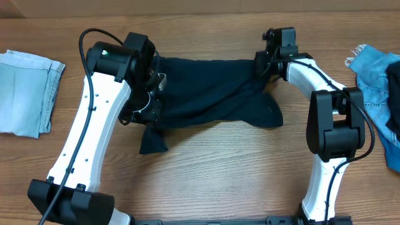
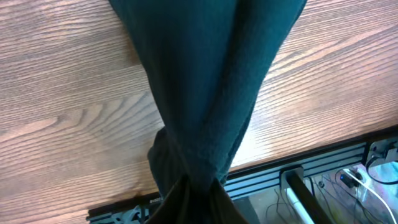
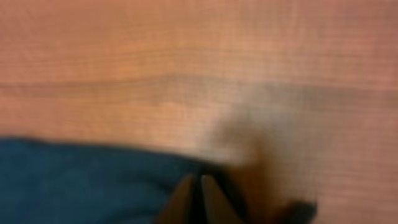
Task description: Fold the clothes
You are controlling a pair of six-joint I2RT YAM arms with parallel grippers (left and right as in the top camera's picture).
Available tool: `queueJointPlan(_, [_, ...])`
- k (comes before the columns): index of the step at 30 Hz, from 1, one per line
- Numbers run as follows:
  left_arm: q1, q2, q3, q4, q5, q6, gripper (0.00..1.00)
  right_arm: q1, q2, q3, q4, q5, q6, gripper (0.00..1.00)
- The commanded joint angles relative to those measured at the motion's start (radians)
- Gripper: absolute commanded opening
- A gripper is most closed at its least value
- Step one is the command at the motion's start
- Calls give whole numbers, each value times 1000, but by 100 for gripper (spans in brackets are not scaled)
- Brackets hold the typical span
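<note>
Overhead – navy garment: the navy garment point(image 1: 212, 94) is strung between the two claws, its upper edge pulled fairly straight and the rest sagging in loose folds toward the near edge of the counter point(image 1: 219, 169).
Overhead – left claw: the left claw point(image 1: 156, 81) sits at the garment's end corner, with a tail of cloth drooping just below it.
Overhead – right claw: the right claw point(image 1: 262, 65) is at the opposite upper corner, with a flap hanging beneath it.
Overhead – other clothes: a pale blue piece point(image 1: 25, 94) lies folded well outside the left claw. A blue denim piece point(image 1: 375, 75) lies crumpled well outside the right claw.
Left wrist – grip: the jaws are closed tight on a gathered bunch of navy garment point(image 2: 211, 81), which runs away from the left claw point(image 2: 189, 202) in long soft pleats over the counter point(image 2: 62, 93).
Right wrist – grip: the view is blurred, but the right claw point(image 3: 200, 196) has its fingers pinched almost together at the cloth's edge, seemingly nipping the navy garment point(image 3: 81, 180), which spreads off to one side.
Handling: judging by the drape, the cloth is thin, light and limp – it has no stiffness and is likely to slip or bunch.
Where to hold: corners and hems look the best places, keeping the edge between the claws taut.
Writing: no brand, label or lettering can be read in any view.
</note>
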Motion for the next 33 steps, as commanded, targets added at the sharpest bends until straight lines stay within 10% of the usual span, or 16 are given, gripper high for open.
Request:
queueJointPlan(1, [3, -30, 18, -3, 15, -16, 13, -11, -39, 49, -143, 1, 2, 21])
queueJointPlan(14, [3, -30, 18, 13, 11, -15, 16, -122, -253, 34, -685, -253, 107, 54])
queueJointPlan(26, [3, -30, 18, 21, 11, -8, 18, -51, -253, -219, -447, -294, 108, 58])
queueJointPlan(31, [3, -30, 18, 23, 11, -8, 18, -51, -256, -228, -473, -293, 116, 11])
queueJointPlan(33, [3, -30, 18, 24, 11, -8, 19, -59, -270, -228, -511, -269, 116, 7])
